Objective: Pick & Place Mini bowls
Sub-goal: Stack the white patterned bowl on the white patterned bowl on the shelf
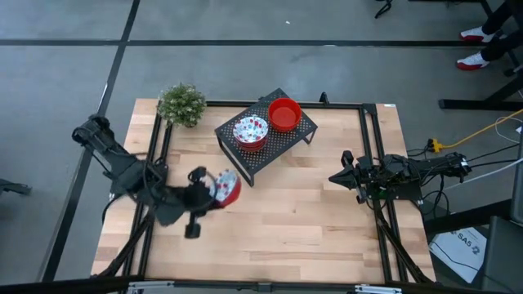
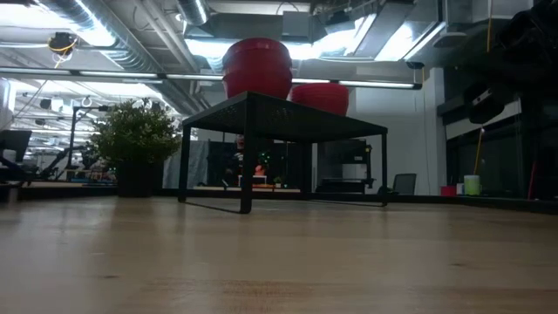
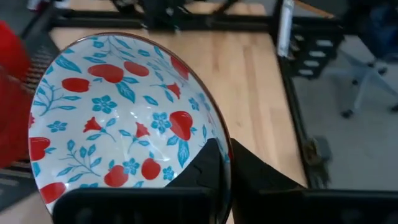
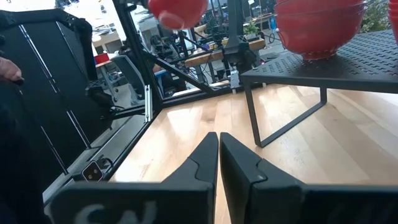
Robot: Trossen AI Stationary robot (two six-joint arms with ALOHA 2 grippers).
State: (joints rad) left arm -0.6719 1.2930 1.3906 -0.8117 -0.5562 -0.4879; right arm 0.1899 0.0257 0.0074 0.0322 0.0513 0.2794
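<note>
Mini bowl, held: clamped at its rim by the left hand, lifted just beside the rack's near-left corner.
Bowls on rack: printed bowl; plain red bowl.
Right hand: closed, holding nothing, right of rack above the bench.

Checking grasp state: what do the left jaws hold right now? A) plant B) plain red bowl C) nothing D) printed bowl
D: the left gripper is pinched on the rim of a printed bowl, white inside with red and blue flowers, near the rack.
</note>
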